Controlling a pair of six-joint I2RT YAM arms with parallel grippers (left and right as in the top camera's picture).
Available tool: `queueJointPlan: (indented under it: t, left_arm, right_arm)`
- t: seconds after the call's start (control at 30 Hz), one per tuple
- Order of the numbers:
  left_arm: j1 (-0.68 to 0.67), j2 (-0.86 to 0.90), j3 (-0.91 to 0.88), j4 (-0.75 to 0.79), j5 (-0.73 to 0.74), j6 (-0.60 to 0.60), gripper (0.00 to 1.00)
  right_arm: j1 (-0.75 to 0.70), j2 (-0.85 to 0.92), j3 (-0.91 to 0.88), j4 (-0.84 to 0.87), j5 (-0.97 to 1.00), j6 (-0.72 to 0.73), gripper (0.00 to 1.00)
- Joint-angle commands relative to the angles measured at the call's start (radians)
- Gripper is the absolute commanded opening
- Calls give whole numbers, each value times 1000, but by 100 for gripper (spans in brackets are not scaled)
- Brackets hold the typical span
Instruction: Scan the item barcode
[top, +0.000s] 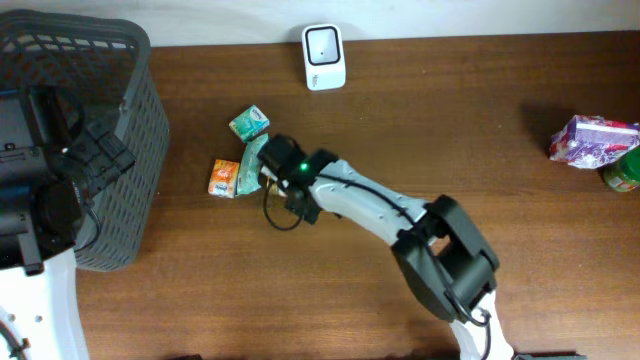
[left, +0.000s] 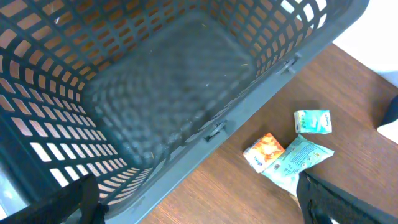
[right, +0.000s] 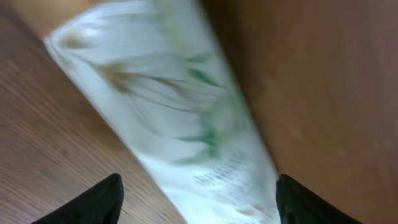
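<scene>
Counter: a brown wood-grain counter (top: 450, 100), smooth and matt, is seen carrying all the goods.
Item: a pale green and white soft plastic pouch (top: 250, 165) is laid flat on the counter, left of centre. In the right wrist view a separate white tube is printed with green leaf-like strokes and small dark lettering, all blurred.
Right gripper: the right gripper (right: 198, 190) is lowered over the white tube beside the pouch. Its jaws are spread, with the tube lying between the two dark tips. One tip is clear of the tube and the other is at its edge; contact cannot be told.
Neighbours: a small green and white box-shaped carton (top: 249, 123) is set just beyond the pouch. A small orange and white box-shaped carton (top: 224, 178) is lying against the pouch's side nearest the basket.
Scanner: a white rounded-rectangular plastic scanner (top: 324, 57), with a dark-framed square window, is stood at the counter's far edge, well apart from the pouch.
Basket: a dark grey plastic basket (top: 140, 150) with lattice walls and a finer mesh floor is placed at the left end.
Left gripper: the left gripper (left: 196, 190) is held above the basket, and its jaws are spread wide.
Far right: a purple and pink crinkled packet (top: 592, 138) is seen touching a green round jar (top: 622, 172), which is cut off by the frame.
</scene>
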Motion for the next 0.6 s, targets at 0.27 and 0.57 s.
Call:
queueJointPlan:
  t: [0.27,0.57]
  left_arm:
    - [6,-8,3,-1,0,-9,99]
    - [6,-8,3,-1,0,-9,99]
  right_arm:
    - [-16,118,-10,23,-59,14,52]
    - [-217,71,143,-134,-1022,169,4]
